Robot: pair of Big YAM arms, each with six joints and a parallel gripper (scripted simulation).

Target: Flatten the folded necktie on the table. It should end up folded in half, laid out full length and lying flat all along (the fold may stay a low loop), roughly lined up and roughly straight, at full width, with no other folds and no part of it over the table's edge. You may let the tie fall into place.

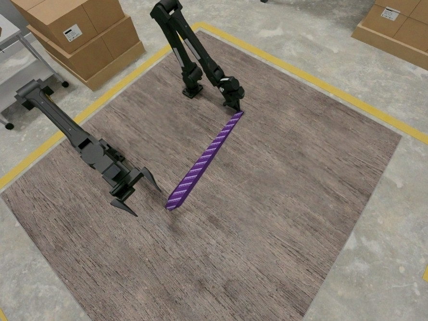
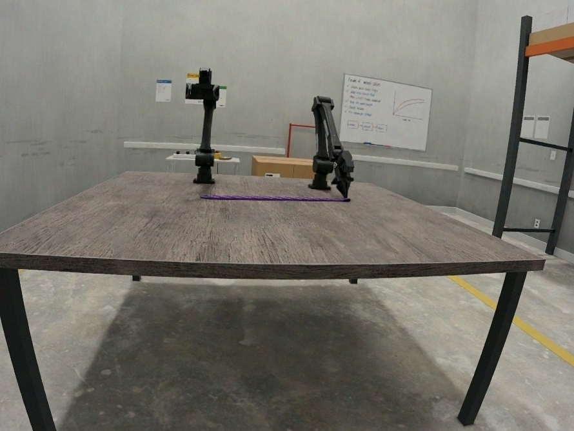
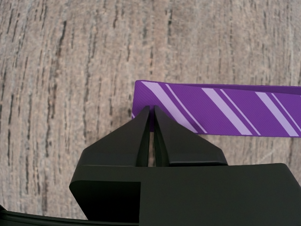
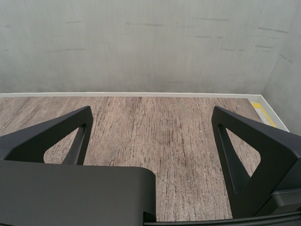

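Tie stretched out on table

On the table point(image 1: 276, 224) point(image 2: 278, 231) point(image 3: 48, 72) point(image 4: 150, 145), we see the tie point(image 1: 204, 159) point(image 2: 273, 198) point(image 3: 218, 111) run lengthwise between lower left and upper right from above. Our right gripper point(image 1: 148, 203) point(image 2: 202, 91) point(image 4: 152, 112), wide open and empty, looks low there; the exterior shows it raised. Our left point(image 1: 238, 109) point(image 2: 345, 196) point(image 3: 152, 106) is closed on nothing at the tie's end.

The whiteboard point(image 2: 385, 111) on the far wall, right of the arms, carries the handwritten heading "Team 4 week plan", above ticked lines too small to read surely. Labels on the cardboard boxes point(image 1: 86, 34) at far left show barcodes with illegible print.
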